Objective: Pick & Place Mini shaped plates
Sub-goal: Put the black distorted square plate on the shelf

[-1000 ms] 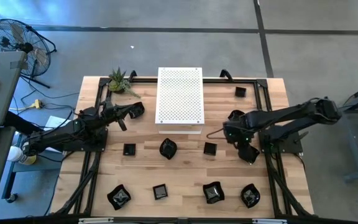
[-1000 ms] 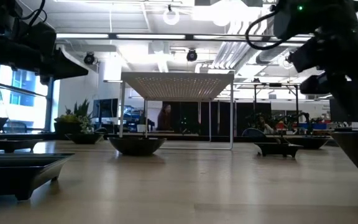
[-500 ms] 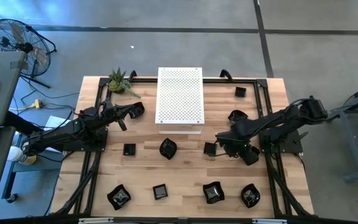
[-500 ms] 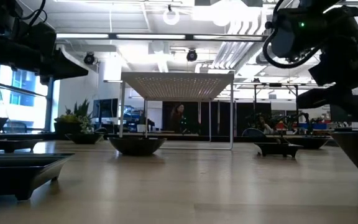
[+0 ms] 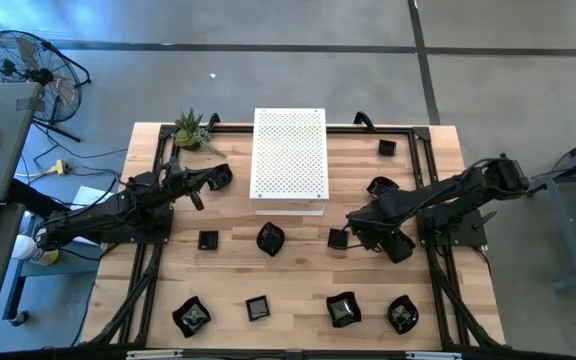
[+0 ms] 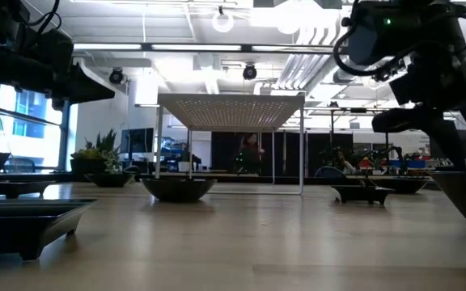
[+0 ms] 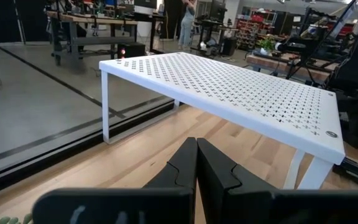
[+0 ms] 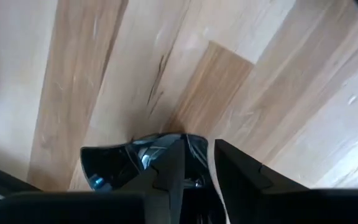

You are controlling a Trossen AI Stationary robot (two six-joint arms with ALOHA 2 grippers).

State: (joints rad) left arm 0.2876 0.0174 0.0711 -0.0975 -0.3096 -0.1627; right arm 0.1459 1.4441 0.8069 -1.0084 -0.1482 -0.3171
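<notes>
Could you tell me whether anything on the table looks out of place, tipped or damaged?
Nothing stands out. The small glossy black plates lie spread singly over the wooden table, none visibly broken, and the white perforated board stands level. The right end effector is at one square plate.

Table (image 5: 298, 275): pale wood planks, smooth, visible grain and darker knots, low sheen; strong reflections at table height.

Mini shaped plates (image 5: 343, 308): black, glossy, glazed-looking, with bright highlights. The one under the right gripper (image 8: 194, 165), a square plate (image 8: 114, 165), mirrors light on its rim, one finger (image 8: 169, 171) inside the rim, the other outside.

Board (image 7: 229, 84) ahead of the left gripper (image 7: 196, 163): white, matt, looks like painted sheet metal, perforated all over, thin legs.

Both grippers: dark, matt, plastic-looking fingers.

Frame (image 5: 430, 165) along the table's edges: black matt metal bars.

Plant (image 5: 190, 127): green, spiky, dull.
</notes>
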